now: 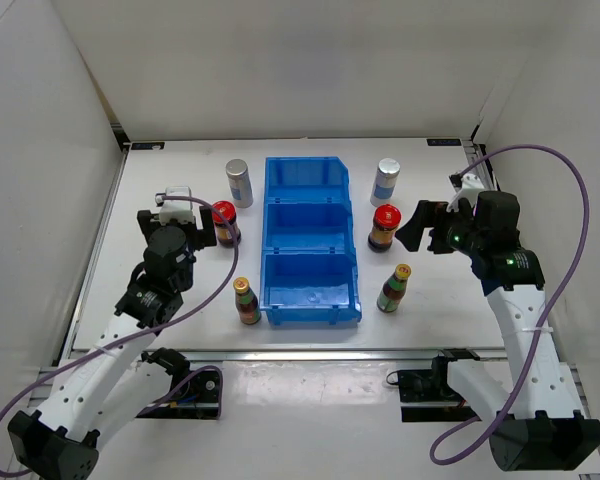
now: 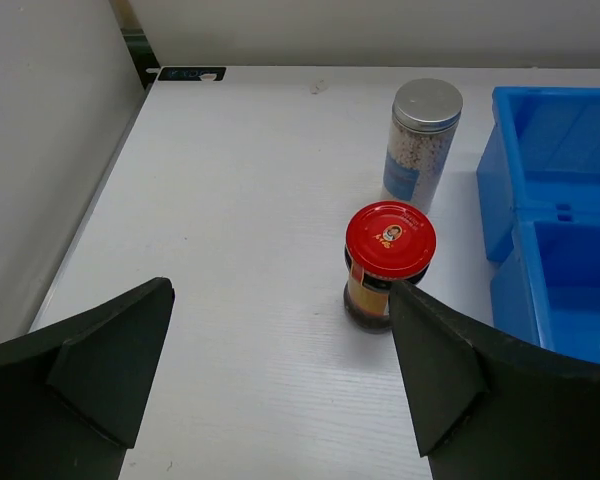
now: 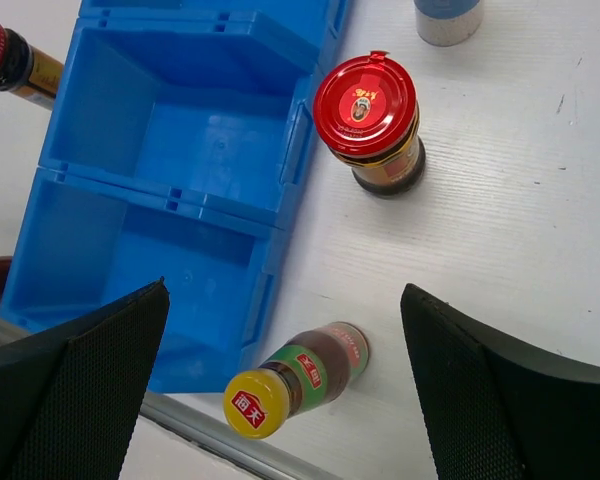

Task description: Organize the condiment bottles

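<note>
Six bottles stand on the white table around an empty blue three-compartment bin (image 1: 310,225). On its left are a silver-topped cylinder (image 1: 239,182), a red-lidded jar (image 1: 225,223) and a yellow-capped bottle (image 1: 246,300). On its right are a second cylinder (image 1: 385,182), jar (image 1: 385,228) and yellow-capped bottle (image 1: 394,288). My left gripper (image 1: 210,230) is open and empty, and the left jar (image 2: 388,262) stands just off its right fingertip. My right gripper (image 1: 427,228) is open and empty above the right-hand bottles, with the right jar (image 3: 365,120) and yellow-capped bottle (image 3: 295,375) below it.
White walls close in the table on the left, back and right. A metal rail runs along the near edge (image 3: 200,425). The bin wall (image 2: 500,200) stands close to the right of the left jar and the left cylinder (image 2: 420,140).
</note>
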Action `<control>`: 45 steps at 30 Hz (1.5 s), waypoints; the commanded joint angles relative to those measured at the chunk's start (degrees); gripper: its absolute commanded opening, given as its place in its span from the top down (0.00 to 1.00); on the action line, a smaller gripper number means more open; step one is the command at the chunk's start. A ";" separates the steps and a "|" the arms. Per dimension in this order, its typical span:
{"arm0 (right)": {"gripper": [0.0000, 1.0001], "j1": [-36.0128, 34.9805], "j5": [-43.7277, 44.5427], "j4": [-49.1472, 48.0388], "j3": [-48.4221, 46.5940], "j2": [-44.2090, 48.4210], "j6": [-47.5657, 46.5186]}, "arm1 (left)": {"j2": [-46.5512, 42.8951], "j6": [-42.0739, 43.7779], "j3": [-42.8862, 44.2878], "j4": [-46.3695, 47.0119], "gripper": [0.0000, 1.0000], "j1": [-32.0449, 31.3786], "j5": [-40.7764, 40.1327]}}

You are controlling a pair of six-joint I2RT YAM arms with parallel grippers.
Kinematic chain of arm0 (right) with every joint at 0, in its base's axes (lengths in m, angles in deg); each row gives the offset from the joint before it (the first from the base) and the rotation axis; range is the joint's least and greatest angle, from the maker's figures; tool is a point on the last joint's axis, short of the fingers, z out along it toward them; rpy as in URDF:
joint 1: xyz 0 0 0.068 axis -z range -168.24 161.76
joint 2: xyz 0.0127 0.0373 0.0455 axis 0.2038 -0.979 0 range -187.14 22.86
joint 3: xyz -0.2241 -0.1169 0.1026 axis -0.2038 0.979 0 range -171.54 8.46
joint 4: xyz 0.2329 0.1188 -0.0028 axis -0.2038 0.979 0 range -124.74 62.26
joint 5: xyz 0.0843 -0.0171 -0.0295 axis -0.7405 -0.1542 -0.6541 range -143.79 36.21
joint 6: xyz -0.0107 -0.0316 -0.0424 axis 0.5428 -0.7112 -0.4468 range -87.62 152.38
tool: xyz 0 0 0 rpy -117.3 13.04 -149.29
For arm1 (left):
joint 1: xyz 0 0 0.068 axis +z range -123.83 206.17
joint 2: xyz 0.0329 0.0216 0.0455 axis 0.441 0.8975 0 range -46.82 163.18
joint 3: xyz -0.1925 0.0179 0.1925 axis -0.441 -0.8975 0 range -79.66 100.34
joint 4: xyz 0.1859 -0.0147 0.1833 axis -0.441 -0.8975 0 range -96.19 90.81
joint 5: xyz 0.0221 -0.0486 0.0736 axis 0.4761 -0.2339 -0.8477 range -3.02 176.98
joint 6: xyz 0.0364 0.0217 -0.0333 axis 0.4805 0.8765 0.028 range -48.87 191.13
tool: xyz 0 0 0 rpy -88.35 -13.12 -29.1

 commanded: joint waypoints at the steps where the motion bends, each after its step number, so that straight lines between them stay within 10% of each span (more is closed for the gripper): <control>1: 0.00 -0.10 -1.41 0.94 -2.27 0.64 -0.94 | -0.27 0.36 -0.02 1.04 0.00 -0.20 -0.24; 14: 0.00 -0.10 -15.74 0.41 -2.01 -1.65 5.39 | -2.55 0.54 -4.15 5.35 0.00 -0.73 -1.12; 27: 0.00 -2.73 1.39 6.83 4.05 2.57 12.24 | -3.17 0.54 -4.68 5.87 0.00 -1.25 -1.65; 45: 0.14 -26.19 30.57 9.82 9.24 0.38 24.38 | -2.11 0.54 -4.68 5.87 0.00 -1.25 -3.85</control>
